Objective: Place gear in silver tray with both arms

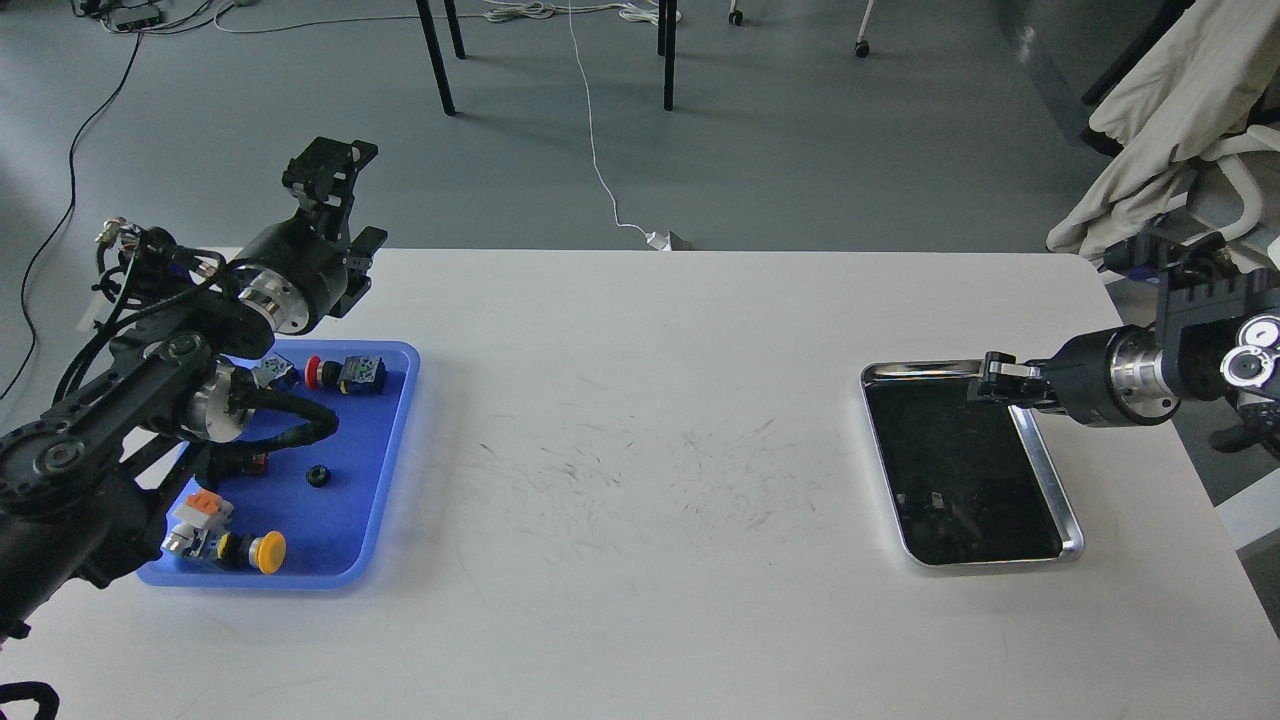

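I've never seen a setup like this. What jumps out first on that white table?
A bright blue tray at the left edge, dotted with small red, yellow and black parts, under the left gripper. Opposite it, near the right edge, lies a shiny silver tray, with the right gripper above its far corner.
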Robot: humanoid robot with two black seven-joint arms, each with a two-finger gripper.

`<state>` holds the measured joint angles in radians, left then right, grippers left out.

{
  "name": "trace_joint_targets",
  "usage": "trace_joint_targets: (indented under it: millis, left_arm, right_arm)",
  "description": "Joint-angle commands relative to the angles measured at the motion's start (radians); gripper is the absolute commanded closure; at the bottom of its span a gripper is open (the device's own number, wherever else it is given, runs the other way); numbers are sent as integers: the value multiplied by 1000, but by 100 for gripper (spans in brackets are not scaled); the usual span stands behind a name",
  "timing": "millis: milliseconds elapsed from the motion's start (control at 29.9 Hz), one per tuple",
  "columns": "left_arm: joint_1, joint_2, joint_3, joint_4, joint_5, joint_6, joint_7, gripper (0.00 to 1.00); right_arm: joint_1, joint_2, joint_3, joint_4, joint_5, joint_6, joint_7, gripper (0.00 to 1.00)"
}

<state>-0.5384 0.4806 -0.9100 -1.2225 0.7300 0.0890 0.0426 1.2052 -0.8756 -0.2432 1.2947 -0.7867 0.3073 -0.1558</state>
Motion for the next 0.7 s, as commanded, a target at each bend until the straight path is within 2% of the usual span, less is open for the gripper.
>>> trace_joint_targets:
  millis: [0,167,435,602,669]
  left_arm:
    - [0,0,0,0,0,0,0,2]
    - [0,0,2,0,0,0,0,2]
    - [0,1,2,0,0,0,0,2]
    - [0,3,3,-2,2,1,2,2]
    - [0,4,3,-2,0,1,0,2]
  right_arm:
    - [-90,53,83,-41,-6,-62,5,99]
    - [-197,142,186,-130,0,-99,62,99]
    - [-300,175,268,-150,6,-99,93,98]
    - [-331,172,278,-153,6,-109,127,93]
    - [-343,167,288,-155,6,-123,130,80]
